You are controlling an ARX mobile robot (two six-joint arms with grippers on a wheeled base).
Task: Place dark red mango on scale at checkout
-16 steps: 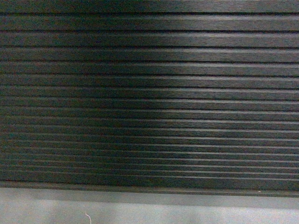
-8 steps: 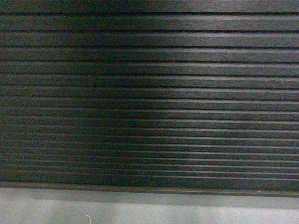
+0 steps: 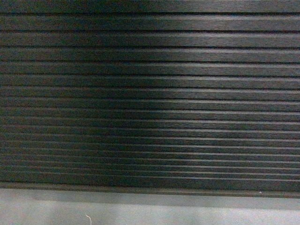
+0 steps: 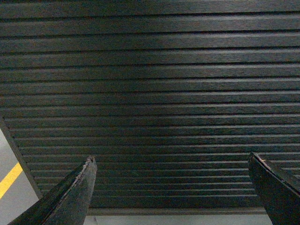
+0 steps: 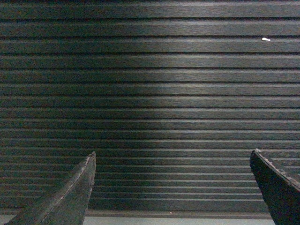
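Note:
The dark, horizontally ribbed front panel of the checkout (image 3: 150,103) fills the head view, close in front of me. The same panel fills the left wrist view as the checkout (image 4: 150,93) and the right wrist view as the checkout (image 5: 150,93). My left gripper (image 4: 171,161) is open, its two dark fingers wide apart with nothing between them. My right gripper (image 5: 172,158) is open and empty too. The dark red mango and the scale are out of view. Neither gripper shows in the head view.
A strip of grey floor (image 3: 150,211) runs below the panel's bottom edge. A yellow floor line (image 4: 9,180) shows past the panel's left end in the left wrist view. A small white speck (image 5: 266,39) sits on the panel.

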